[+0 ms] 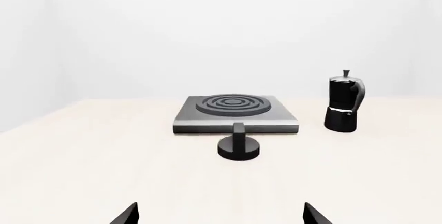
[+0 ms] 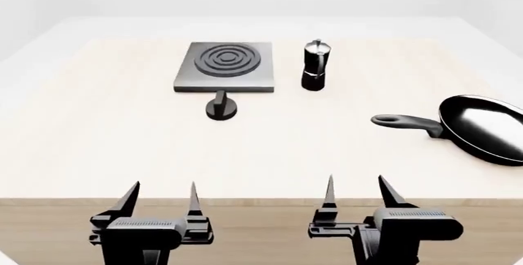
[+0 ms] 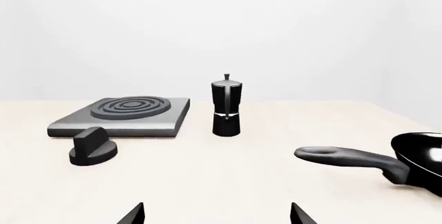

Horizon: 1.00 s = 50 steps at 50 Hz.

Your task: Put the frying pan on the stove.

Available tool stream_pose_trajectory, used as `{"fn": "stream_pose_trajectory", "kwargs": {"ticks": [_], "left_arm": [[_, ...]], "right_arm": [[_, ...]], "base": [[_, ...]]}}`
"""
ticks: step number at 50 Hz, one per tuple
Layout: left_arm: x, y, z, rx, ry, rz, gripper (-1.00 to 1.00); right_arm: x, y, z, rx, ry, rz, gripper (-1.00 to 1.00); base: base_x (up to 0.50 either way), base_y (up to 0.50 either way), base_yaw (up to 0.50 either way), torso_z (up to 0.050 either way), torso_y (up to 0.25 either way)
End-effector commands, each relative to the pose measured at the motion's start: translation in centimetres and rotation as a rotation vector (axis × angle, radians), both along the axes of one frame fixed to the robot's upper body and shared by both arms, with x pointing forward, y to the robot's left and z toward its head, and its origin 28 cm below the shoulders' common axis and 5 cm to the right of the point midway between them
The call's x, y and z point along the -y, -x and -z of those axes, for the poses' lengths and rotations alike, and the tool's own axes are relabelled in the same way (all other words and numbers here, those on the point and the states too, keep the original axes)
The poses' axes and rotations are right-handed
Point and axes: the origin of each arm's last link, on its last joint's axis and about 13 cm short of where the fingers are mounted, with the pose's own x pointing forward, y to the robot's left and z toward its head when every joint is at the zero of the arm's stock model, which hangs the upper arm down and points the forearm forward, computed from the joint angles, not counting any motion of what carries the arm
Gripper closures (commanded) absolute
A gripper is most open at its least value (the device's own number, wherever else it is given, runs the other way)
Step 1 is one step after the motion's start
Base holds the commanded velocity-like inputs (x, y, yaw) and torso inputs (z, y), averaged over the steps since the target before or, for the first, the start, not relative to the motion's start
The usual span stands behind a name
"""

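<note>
The frying pan [image 2: 484,126] lies on the table at the right, glossy black, its long handle [image 2: 406,122] pointing left; the right wrist view shows it too [image 3: 418,158]. The stove [image 2: 225,65], a dark grey slab with black rings, sits at the far centre-left, and it is also seen in both wrist views [image 1: 235,113] [image 3: 124,115]. My left gripper [image 2: 163,199] and right gripper [image 2: 357,194] hover at the table's near edge, both open with nothing between their fingers. The right gripper is nearest the pan, well short of the handle.
A black-and-silver moka pot [image 2: 315,65] stands just right of the stove. A small round black knob [image 2: 220,108] rests in front of the stove. The pale wooden table [image 2: 106,142] stretches between these and its near edge by the grippers.
</note>
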Motion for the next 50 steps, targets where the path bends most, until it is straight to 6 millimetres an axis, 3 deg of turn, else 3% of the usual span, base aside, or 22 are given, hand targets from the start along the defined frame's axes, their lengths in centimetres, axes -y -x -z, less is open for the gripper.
{"fn": "stream_pose_trajectory", "kwargs": {"ticks": [1,50], "left_arm": [[-0.05,0.56,-0.73,0.026,0.002,-0.004,-1.00],[0.00,0.87,-0.51,0.028,-0.009,0.017,-1.00]], "right_arm": [[-0.06,0.57,-1.14,0.033,-0.009,-0.006,-1.00],[-0.35,0.63,-1.37,0.042,-0.029,-0.022,-1.00]], "base": [[0.20,0.00,0.00,0.000,0.000],[0.30,0.00,0.00,0.000,0.000]]}}
